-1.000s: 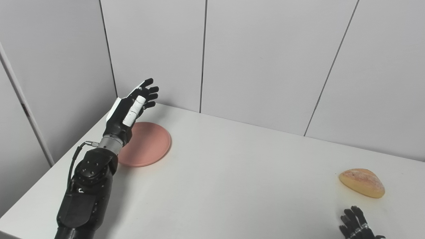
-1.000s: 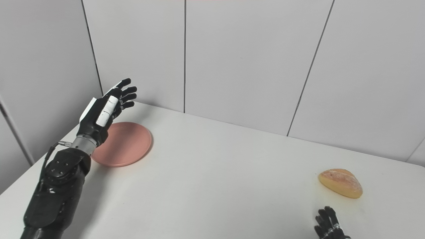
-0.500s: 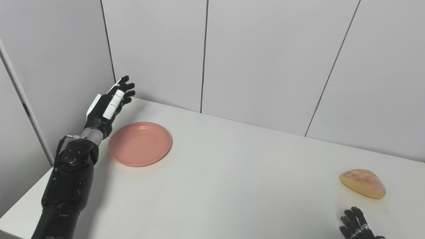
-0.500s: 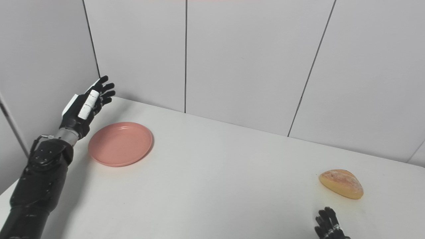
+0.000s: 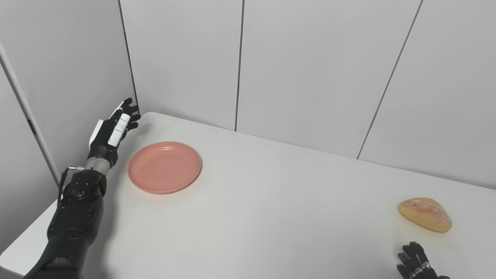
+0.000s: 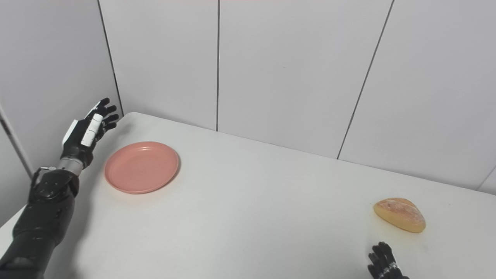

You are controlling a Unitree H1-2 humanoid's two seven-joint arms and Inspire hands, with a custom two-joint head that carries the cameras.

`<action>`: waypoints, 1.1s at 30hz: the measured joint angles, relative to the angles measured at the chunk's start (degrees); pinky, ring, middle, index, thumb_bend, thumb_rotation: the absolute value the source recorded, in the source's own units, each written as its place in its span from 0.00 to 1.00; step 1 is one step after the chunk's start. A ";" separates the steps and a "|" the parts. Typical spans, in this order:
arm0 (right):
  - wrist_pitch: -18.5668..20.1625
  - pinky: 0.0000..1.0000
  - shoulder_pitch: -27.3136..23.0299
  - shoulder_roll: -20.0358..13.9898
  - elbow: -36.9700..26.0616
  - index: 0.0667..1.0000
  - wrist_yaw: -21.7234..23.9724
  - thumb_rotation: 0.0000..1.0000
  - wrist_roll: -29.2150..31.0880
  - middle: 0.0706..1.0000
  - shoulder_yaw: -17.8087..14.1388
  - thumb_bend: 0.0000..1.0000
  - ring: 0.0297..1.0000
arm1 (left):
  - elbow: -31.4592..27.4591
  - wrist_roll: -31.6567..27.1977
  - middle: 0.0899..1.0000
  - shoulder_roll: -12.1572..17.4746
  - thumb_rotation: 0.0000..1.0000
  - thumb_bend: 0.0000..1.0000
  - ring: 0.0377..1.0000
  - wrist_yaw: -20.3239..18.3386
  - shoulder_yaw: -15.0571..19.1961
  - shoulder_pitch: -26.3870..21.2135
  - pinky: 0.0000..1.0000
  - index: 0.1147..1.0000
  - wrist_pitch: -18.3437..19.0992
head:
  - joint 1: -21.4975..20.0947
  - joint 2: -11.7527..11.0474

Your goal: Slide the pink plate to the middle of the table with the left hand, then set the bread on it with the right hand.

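On the white tabletop (image 5: 271,217), toward its far left corner, lies the round, shallow pink plate (image 5: 164,167), flat and bare, well away from the table's middle. Just to the left of the plate, out over the table's left edge, the black and white left hand (image 5: 110,131) is raised clear of the surface, not touching the plate; its fingers (image 5: 131,112) are spread and extended, pointing up toward the corner of the pale grey panelled wall (image 5: 310,69), and it holds nothing. Its black forearm (image 5: 73,221) runs down to the lower left corner of the view. Far across the table, near the right edge, the golden-brown oval bread roll (image 5: 425,214) rests on the surface, well apart from the plate. Nearer the camera than the roll, at the bottom edge of the view, only the dark fingertips (image 5: 414,257) of the right hand (image 6: 383,263) come into sight; they lie apart from the bread and grip nothing visible, but so little of the hand shows that I cannot tell how far open it is.
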 measured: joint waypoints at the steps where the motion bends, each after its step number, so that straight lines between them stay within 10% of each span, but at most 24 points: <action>1: 0.00 1.00 0.05 0.00 -0.04 0.93 0.00 1.00 0.00 0.94 0.00 0.83 0.96 | 1.03 -0.05 0.89 0.13 0.85 0.91 0.88 -0.01 0.08 -0.17 0.88 0.94 -0.45 | -0.09 0.09; 33: 0.04 1.00 0.85 -0.04 -1.11 0.88 -0.57 1.00 -1.15 0.91 0.03 0.84 0.92 | 16.40 -2.27 0.89 -1.16 0.81 0.88 0.85 -0.72 0.02 -2.13 0.85 0.95 -6.42 | -0.97 1.58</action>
